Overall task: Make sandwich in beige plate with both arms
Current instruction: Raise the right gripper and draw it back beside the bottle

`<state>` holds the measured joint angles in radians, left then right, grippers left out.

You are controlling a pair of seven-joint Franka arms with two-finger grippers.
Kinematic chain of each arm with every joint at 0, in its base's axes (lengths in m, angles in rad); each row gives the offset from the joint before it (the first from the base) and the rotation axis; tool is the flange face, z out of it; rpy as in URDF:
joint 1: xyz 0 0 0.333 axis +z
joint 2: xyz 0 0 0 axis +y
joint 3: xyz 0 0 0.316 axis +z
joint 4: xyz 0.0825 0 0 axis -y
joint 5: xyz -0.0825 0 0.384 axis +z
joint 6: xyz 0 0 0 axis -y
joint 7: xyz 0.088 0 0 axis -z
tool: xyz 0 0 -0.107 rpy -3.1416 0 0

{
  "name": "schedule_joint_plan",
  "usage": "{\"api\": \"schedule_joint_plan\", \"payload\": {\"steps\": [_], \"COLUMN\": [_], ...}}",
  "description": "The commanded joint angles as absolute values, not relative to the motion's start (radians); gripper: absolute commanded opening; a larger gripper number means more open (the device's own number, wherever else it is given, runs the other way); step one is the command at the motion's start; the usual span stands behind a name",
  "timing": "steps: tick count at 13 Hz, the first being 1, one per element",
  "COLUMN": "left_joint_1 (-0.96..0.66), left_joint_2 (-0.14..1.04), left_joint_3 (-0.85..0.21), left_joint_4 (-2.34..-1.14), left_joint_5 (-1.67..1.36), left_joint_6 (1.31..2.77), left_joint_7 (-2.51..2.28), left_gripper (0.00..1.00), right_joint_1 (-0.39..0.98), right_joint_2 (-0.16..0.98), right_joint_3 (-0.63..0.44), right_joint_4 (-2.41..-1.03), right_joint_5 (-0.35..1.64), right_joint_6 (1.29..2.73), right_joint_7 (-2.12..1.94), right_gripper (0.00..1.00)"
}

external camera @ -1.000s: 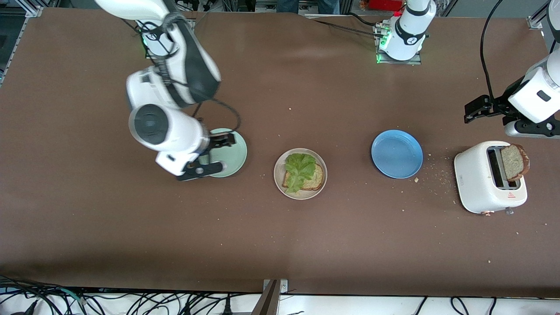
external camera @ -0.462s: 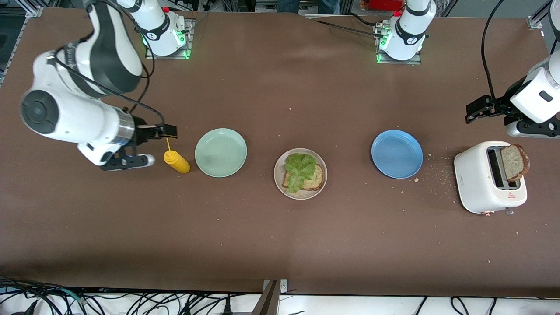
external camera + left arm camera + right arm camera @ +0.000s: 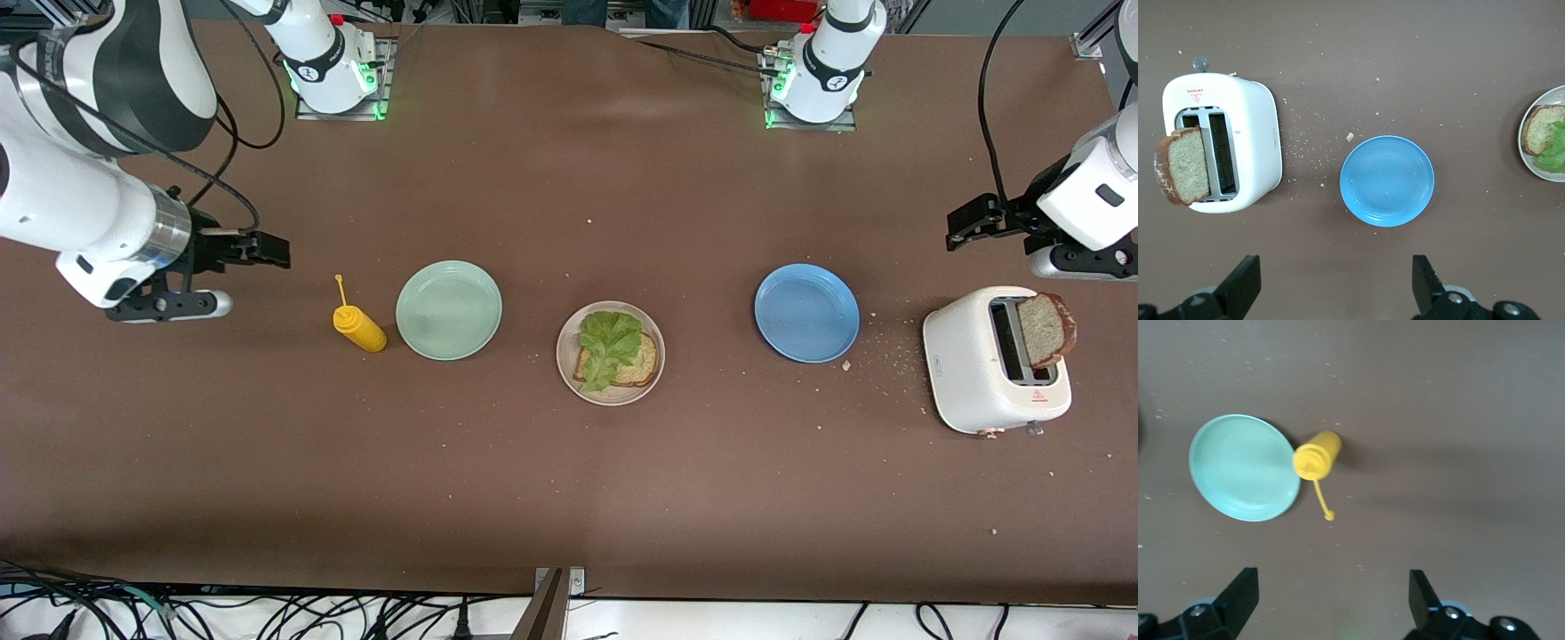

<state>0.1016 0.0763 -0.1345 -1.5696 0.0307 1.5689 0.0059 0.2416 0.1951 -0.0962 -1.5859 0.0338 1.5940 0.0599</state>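
Your right hand [image 3: 233,276] has pulled back past the mustard bottle [image 3: 358,327], open, empty. Left hand [image 3: 989,242] waits open near the toaster [image 3: 978,373]. Beige plate [image 3: 569,378]: bread, lettuce; top slice [image 3: 1042,330] pending

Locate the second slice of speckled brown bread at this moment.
The slice of speckled brown bread stands in a slot of the white toaster, at the left arm's end of the table, beside the round blue plate.

Beige plate [image 3: 611,394] w/ 1 bread slice [image 3: 636,364] + lettuce [image 3: 606,342], between mint plate [image 3: 449,310] & blue plate [image 3: 806,312].
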Motion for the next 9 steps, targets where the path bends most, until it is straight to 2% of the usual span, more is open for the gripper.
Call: {"api": "schedule_joint_plan", "payload": {"steps": [1,6,9], "left_joint_1": [0.109,0.109,0.109], "left_joint_2": [0.075,0.075,0.075], "left_joint_3": [-0.137,-0.137,-0.137], "left_joint_4": [-1.569,-1.569,-1.569], "left_joint_5": [0.008,0.008,0.008], "left_joint_6": [1.575,1.575,1.575], "left_joint_7": [0.015,0.015,0.015], "left_gripper": [1.00,1.00,1.00], "right_joint_1": [0.181,0.109,0.092], "right_joint_2": [0.114,0.045,0.029], "right_joint_3": [-0.006,0.005,0.005], "right_joint_4": [-1.623,-1.599,-1.578], "right_joint_5": [-0.070,-0.046,-0.041], "right_joint_6": [1.574,1.451,1.436], "right_joint_7": [0.060,0.054,0.057], "right_gripper": [1.00,1.00,1.00]}}
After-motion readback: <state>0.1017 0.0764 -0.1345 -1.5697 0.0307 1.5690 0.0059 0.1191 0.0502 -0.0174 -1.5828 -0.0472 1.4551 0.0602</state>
